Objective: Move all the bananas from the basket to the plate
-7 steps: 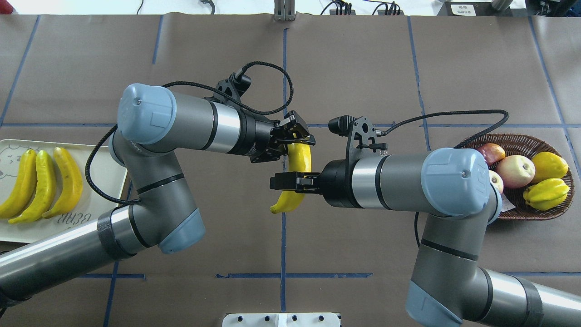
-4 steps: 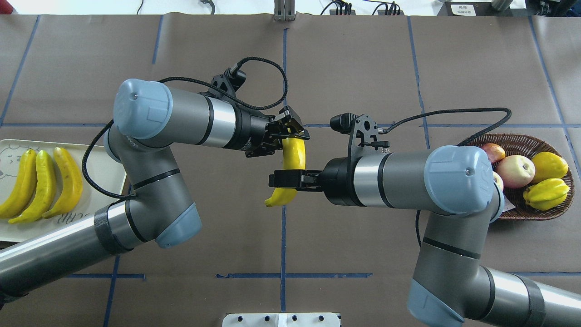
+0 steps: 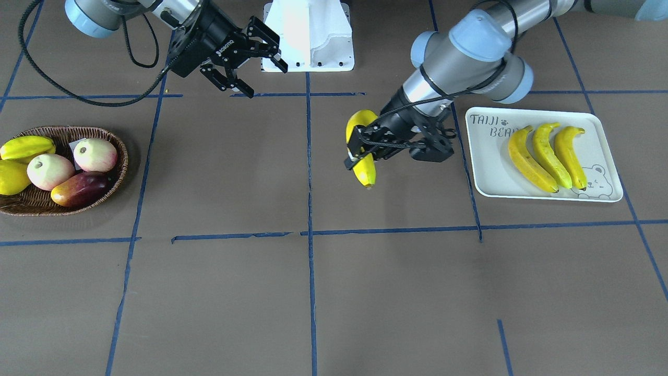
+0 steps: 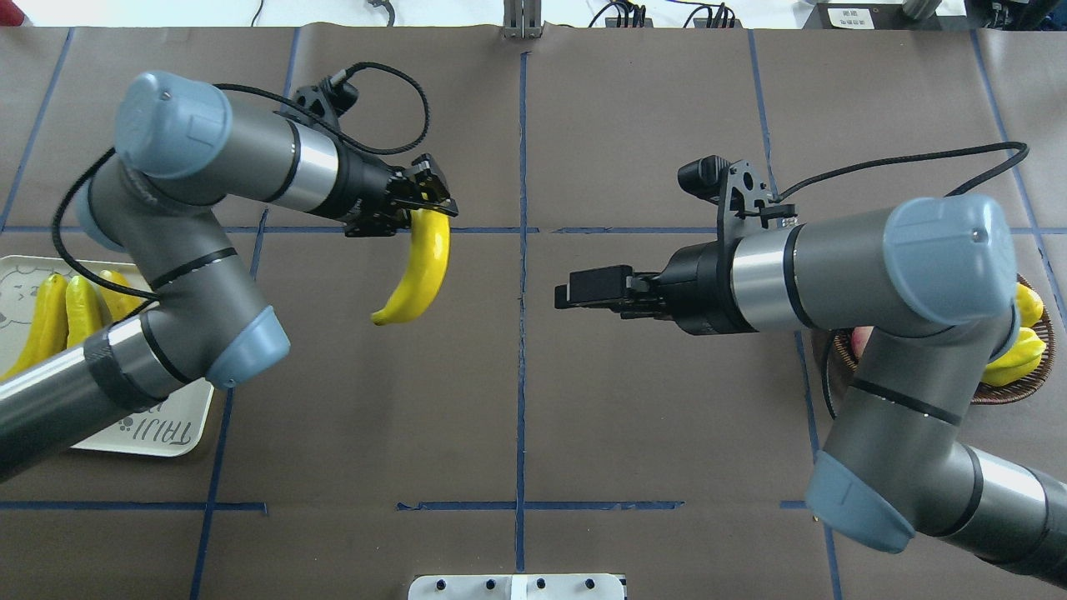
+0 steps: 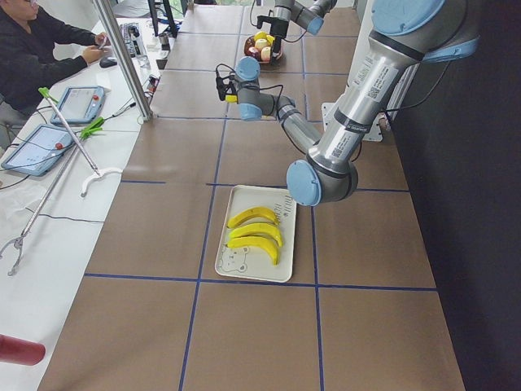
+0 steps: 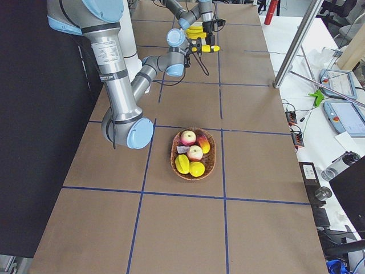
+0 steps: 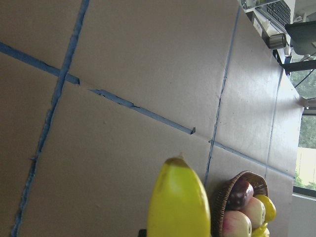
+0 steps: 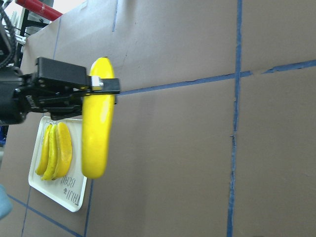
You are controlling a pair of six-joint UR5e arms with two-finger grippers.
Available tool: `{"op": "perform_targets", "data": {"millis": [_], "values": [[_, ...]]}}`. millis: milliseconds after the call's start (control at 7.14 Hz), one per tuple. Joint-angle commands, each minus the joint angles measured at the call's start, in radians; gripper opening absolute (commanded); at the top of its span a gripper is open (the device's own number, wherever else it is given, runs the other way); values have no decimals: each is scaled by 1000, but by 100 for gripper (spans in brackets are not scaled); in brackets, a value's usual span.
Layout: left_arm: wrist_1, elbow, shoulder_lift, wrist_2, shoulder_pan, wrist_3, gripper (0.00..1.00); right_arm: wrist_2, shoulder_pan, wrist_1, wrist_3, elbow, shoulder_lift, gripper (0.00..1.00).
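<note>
My left gripper (image 4: 427,198) is shut on the top end of a yellow banana (image 4: 419,267), which hangs above the table left of centre. The gripper (image 3: 360,149) and banana (image 3: 365,168) also show in the front view, just left of the plate (image 3: 480,175). The right wrist view shows the banana (image 8: 97,128) too. Three bananas (image 3: 545,154) lie side by side on the white plate. My right gripper (image 4: 571,293) is open and empty; its spread jaws show in the front view (image 3: 263,78). The wicker basket (image 3: 122,156) shows no banana.
The basket holds two apples (image 3: 49,171), a mango (image 3: 78,190), a lemon (image 3: 10,177) and a starfruit (image 3: 26,147). The white robot base (image 3: 308,36) stands at the table's near edge. An operator (image 5: 41,49) sits at the side bench.
My right gripper has let go of the banana and pulled back to the right. My left arm has carried the banana leftwards, nearer the plate.
</note>
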Motion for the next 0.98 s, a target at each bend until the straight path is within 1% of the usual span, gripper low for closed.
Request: {"op": "perform_targets", "data": {"millis": [0, 140, 280, 420, 560, 840], "values": [[67, -120, 204, -23, -89, 217, 0, 81, 115, -7, -11, 18, -71, 100], [112, -182, 327, 14, -92, 341, 0, 83, 150, -74, -71, 23, -82, 100], [190, -240, 430, 87, -85, 458, 0, 83, 163, -177, -161, 29, -80, 100], [294, -278, 461, 154, -65, 506, 0, 80, 165, -255, -219, 35, -74, 100], [343, -285, 463, 210, -13, 506, 0, 77, 163, -262, -220, 33, -77, 100], [343, -264, 501, 265, 38, 506, 0, 77, 165, -262, -222, 26, -82, 100]]}}
